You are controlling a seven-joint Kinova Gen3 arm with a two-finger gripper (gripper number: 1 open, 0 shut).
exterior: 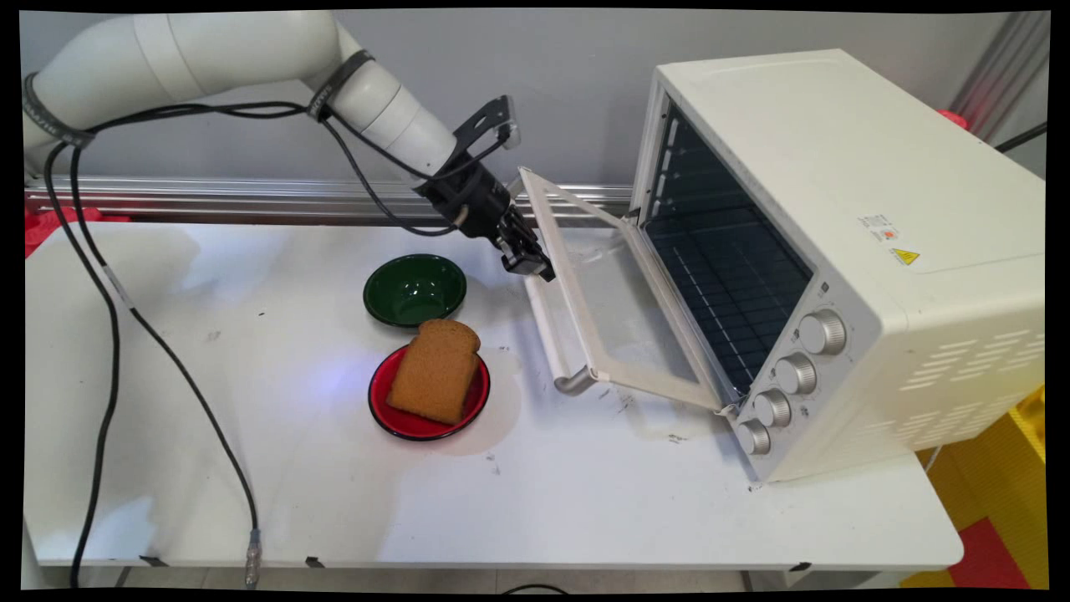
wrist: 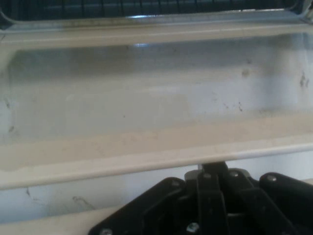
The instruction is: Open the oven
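Against the oven door's edge, the downward-slanted gripper looks clenched, two bowls beside it.

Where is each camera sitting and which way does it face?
Main view: fixed above the table's near side, looking down across it at the wall; the white arm and pincer show.
Hand view: on the hand, facing the oven door; the pincer's black linkage shows.
Shared: the toaster oven's open door.

We see a yellow triangular warning sign and a small illegible label on the oven top.
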